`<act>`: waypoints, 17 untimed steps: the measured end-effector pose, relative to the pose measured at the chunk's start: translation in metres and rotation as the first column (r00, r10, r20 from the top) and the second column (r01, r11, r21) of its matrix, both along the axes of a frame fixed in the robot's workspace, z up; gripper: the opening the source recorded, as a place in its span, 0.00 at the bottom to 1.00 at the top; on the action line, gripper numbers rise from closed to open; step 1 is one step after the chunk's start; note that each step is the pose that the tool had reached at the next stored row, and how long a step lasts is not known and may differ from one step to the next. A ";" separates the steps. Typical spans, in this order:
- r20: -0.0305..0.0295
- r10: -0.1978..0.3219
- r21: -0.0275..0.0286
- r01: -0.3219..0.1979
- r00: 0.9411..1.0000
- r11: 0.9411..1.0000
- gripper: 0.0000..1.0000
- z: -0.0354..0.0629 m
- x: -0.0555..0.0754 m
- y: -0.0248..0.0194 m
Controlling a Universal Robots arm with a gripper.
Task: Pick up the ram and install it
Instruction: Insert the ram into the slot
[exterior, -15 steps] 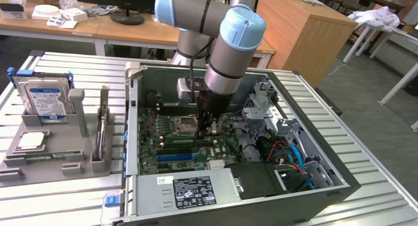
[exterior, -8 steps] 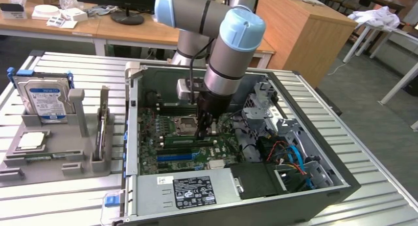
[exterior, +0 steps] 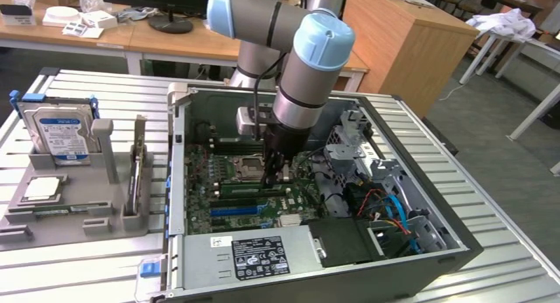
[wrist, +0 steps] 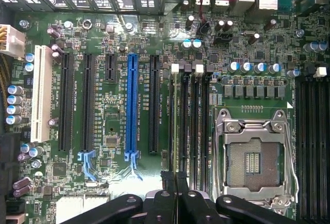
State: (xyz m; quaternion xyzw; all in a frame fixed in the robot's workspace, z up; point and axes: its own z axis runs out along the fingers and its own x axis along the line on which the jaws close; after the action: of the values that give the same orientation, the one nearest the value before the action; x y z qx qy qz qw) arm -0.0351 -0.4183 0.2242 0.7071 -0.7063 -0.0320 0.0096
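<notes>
Though whether the shut gripper [wrist: 172,178] holds the ram [exterior: 249,190] just beneath is unclear, this light, brittle stick likely wants edge grips.

The exterior view looks down from high at the whole open case [exterior: 420,267] with the arm [exterior: 302,73] mid-frame. The wrist view, behind the gripper [wrist: 175,180], faces straight down, close over the motherboard [wrist: 114,111], which both views share

The case [exterior: 178,152] was open on top, leaving free way down to the motherboard [exterior: 210,185] around the gripper [exterior: 273,180]. The drive cage [exterior: 355,142] and loose cables [exterior: 394,211] crowded the exterior view's right, and the power supply [exterior: 258,254] closed the near end.
</notes>
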 end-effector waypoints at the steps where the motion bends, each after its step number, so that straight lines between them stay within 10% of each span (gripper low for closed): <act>1: 0.000 0.000 0.000 0.000 1.000 1.000 0.11 0.0000 0.000 0.0000; 17: 0.000 0.000 0.000 0.000 1.000 1.000 0.25 0.0117 0.000 0.0000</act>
State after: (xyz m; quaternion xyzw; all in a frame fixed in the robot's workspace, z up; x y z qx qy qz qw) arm -0.0351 -0.4183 0.2359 0.7070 -0.7064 -0.0321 0.0096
